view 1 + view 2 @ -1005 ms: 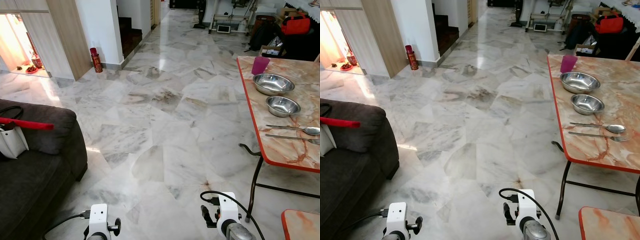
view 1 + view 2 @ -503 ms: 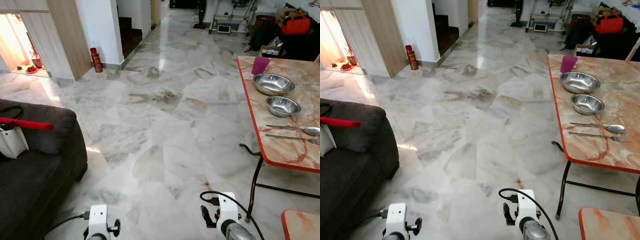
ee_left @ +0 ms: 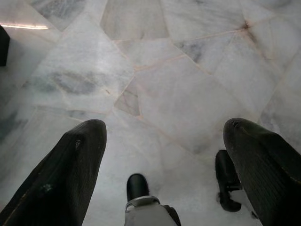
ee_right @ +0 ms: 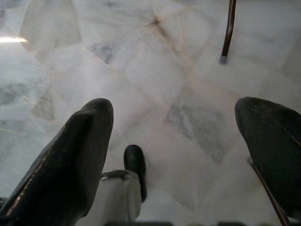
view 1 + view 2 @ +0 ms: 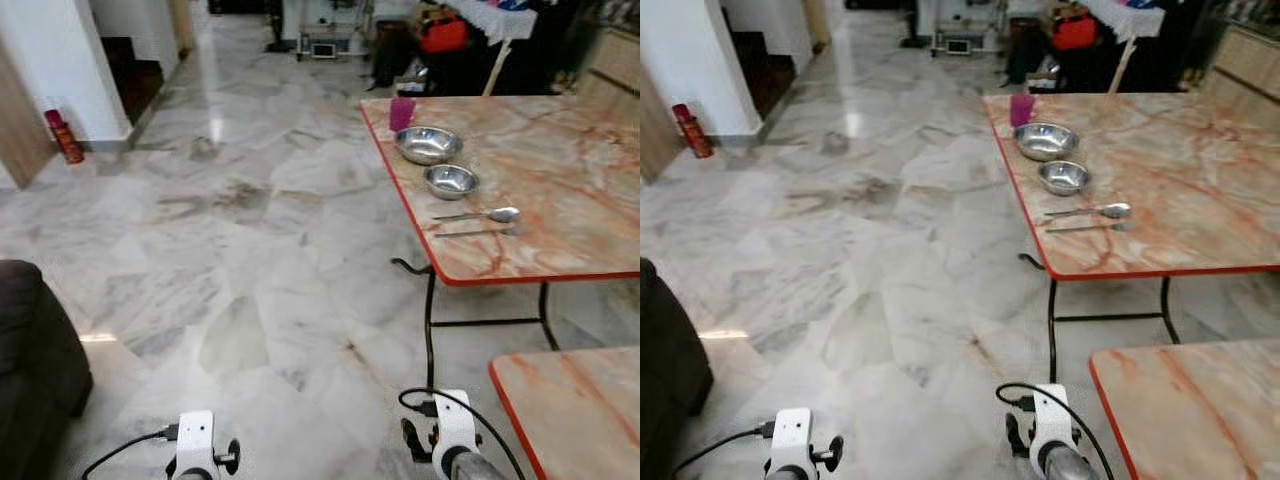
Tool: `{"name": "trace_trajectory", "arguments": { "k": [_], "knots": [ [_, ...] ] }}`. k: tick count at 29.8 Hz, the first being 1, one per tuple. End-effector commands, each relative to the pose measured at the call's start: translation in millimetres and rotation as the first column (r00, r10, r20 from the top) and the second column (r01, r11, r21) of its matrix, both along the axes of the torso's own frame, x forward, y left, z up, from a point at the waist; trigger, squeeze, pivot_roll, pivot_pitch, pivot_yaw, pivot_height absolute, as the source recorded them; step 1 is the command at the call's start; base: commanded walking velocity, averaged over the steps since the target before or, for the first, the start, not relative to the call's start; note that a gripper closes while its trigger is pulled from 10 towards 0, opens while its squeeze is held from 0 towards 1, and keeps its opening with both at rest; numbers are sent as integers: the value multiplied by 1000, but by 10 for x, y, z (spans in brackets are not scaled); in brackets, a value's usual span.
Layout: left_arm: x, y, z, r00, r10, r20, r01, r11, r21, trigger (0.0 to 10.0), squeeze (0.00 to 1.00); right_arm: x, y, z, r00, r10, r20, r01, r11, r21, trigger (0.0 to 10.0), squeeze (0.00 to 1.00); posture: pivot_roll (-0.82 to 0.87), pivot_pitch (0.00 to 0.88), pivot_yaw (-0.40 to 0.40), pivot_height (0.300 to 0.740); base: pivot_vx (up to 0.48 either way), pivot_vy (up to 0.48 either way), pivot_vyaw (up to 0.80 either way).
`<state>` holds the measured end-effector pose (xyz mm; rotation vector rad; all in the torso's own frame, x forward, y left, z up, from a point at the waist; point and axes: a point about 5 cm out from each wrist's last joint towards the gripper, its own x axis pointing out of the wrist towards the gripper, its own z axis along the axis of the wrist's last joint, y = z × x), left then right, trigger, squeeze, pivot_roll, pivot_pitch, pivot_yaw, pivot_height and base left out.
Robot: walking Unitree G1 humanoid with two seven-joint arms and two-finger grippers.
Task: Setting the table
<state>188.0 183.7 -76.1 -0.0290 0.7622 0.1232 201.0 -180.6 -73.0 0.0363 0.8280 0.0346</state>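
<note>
A marble-patterned table (image 5: pixel 560 180) with a red rim stands ahead on my right. Along its near-left side sit a purple cup (image 5: pixel 402 113), a large steel bowl (image 5: pixel 428 145), a smaller steel bowl (image 5: pixel 451 180), a spoon (image 5: pixel 480 215) and a fork (image 5: pixel 475 232). Both arms hang low, well short of the table. My left gripper (image 3: pixel 164 155) is open above the bare floor, nothing between its fingers. My right gripper (image 4: pixel 188 150) is open too, with a table leg (image 4: pixel 228 30) on the floor beyond it.
A second red-rimmed tabletop (image 5: pixel 575 400) sits close at the lower right. A dark sofa (image 5: pixel 30 350) is at the left edge. A red cylinder (image 5: pixel 62 137) stands by the wall at the far left. Bags and clutter (image 5: pixel 440 35) lie behind the table. Marble floor (image 5: pixel 250 250) stretches ahead.
The whole view has swung right: the table and its dishes now sit nearer the centre and the sofa has slid to the left edge. Both arms still hang idle.
</note>
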Motion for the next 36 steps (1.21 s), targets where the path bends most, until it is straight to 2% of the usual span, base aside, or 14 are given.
{"name": "trace_trajectory", "arguments": {
  "k": [1, 7, 12, 18, 36],
  "knots": [
    [-19, 11, -6, 1000, 19, 4, -19, 1000, 1, 10000, 0, 49, 1, 29, 1000, -3, 20, 3, 1000, 3, 10000, 0, 18, 0, -33, 740, 0, 0, 0],
    [-29, 14, -14, 999, 33, -7, -33, 999, -3, 10000, 0, 58, 13, 33, 1000, 8, 23, -8, 1000, 5, 10000, 0, 20, 0, -34, 740, 0, 0, 0],
    [-32, 38, -14, 999, 53, -9, -53, 999, 4, 10000, 0, 80, 32, 46, 997, 70, 29, -69, 997, -34, 10000, 0, 25, 0, -41, 740, 0, 179, 320],
    [-45, 59, -19, 997, 71, -14, -71, 997, 16, 10000, 0, 82, 41, 47, 997, 71, 30, -70, 997, -24, 10000, 0, 28, 0, -47, 740, 304, 353, 710],
    [-60, 93, -20, 995, 101, -13, -100, 994, 31, 10000, 0, 93, 36, 49, 998, 57, 21, -57, 998, -9, 10000, 0, 38, 0, -55, 740, 329, 350, 0]
  ]
}}
